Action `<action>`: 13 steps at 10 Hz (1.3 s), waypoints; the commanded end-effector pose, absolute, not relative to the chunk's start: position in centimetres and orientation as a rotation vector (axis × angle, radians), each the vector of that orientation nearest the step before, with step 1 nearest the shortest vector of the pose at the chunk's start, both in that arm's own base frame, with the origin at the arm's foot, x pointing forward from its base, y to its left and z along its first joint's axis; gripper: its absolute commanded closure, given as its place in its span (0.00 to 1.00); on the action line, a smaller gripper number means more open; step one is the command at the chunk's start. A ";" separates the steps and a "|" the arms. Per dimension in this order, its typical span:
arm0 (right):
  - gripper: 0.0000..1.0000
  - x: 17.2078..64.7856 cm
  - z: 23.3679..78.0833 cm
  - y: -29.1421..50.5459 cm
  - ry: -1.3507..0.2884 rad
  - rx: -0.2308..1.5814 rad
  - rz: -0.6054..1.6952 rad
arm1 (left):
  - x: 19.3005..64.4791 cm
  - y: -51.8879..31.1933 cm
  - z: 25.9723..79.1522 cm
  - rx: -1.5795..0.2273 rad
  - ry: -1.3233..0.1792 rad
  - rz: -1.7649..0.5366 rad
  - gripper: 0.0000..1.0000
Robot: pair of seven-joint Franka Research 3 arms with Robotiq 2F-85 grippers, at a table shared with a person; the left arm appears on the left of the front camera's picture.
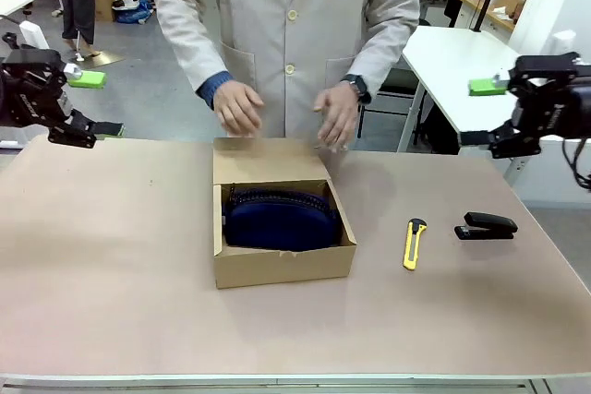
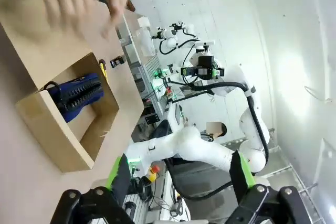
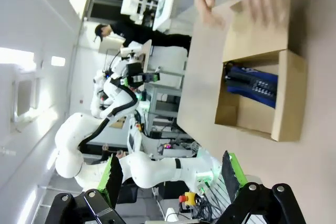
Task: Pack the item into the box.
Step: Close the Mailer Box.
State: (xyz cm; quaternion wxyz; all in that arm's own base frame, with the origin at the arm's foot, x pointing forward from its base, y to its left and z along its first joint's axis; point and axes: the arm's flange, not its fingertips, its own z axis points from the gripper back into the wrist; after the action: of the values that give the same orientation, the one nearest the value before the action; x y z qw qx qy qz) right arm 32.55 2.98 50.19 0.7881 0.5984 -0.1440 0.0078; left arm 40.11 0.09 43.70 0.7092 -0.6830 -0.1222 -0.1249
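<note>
The navy-blue zip pouch, the item (image 1: 280, 220), lies inside the brown cardboard box (image 1: 283, 263) at the table's middle; the lid flap (image 1: 270, 160) stands open at the far side. A person's two hands (image 1: 238, 106) hover just above that flap. The pouch (image 2: 79, 94) and the box (image 2: 52, 129) show in the left wrist view, and the pouch (image 3: 254, 87) in the box (image 3: 289, 95) in the right wrist view. My left gripper (image 1: 88, 128) hangs open off the table's far left corner. My right gripper (image 1: 480, 138) hangs open beyond the far right edge. Both hold nothing.
A yellow utility knife (image 1: 414, 243) and a black stapler (image 1: 487, 225) lie right of the box. The person in a light coat stands at the far side. The tabletop (image 1: 111, 265) is bare to the left and in front.
</note>
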 end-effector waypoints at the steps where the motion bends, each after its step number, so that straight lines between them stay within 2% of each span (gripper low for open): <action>1: 0.00 31.9 50.2 -0.3 -0.321 1.294 -0.016 | 39.8 1.0 44.9 -1.503 -0.274 -0.316 0.00; 2: 0.00 32.5 50.2 3.0 -0.310 1.289 0.017 | 40.1 0.1 43.7 -1.516 -0.271 -0.277 0.00; 3: 0.00 33.1 49.5 5.0 -0.284 1.206 0.060 | 40.8 -2.1 43.0 -1.427 -0.348 -0.239 0.00; 4: 0.00 33.8 49.1 5.9 -0.298 1.205 0.075 | 41.8 -3.6 42.1 -1.405 -0.305 -0.239 0.00; 5: 0.00 35.0 48.5 7.0 -0.330 1.144 0.098 | 42.7 -4.8 41.1 -1.344 -0.348 -0.218 0.00; 6: 0.00 38.1 46.2 9.4 -0.332 1.041 0.116 | 44.4 -6.7 39.5 -1.255 -0.381 -0.183 0.00; 8: 0.00 42.2 42.0 13.4 -0.272 1.024 0.183 | 47.0 -8.4 36.9 -1.192 -0.327 -0.141 0.00; 9: 0.00 43.4 39.9 14.7 -0.297 0.976 0.191 | 47.9 -8.1 36.1 -1.216 -0.230 -0.143 0.00; 10: 0.00 44.0 38.1 15.4 -0.294 0.982 0.205 | 48.8 -7.8 35.5 -1.242 -0.180 -0.133 0.00; 11: 0.00 43.8 38.7 14.6 -0.333 1.035 0.125 | 49.3 -7.4 35.1 -1.175 -0.171 -0.044 0.00; 12: 0.00 42.1 38.9 15.0 -0.243 0.957 0.187 | 47.5 -8.8 34.7 -1.199 -0.250 -0.140 0.00; 13: 0.00 42.1 38.9 15.0 -0.243 0.957 0.187 | 47.5 -8.8 34.7 -1.199 -0.250 -0.140 0.00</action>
State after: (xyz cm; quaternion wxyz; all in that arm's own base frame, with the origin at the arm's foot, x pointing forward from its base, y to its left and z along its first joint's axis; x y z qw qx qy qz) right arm 43.37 15.04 37.81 0.8749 0.4621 -0.1202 0.0812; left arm 48.52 -8.46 34.12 0.8202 -0.5607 -0.1008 -0.0517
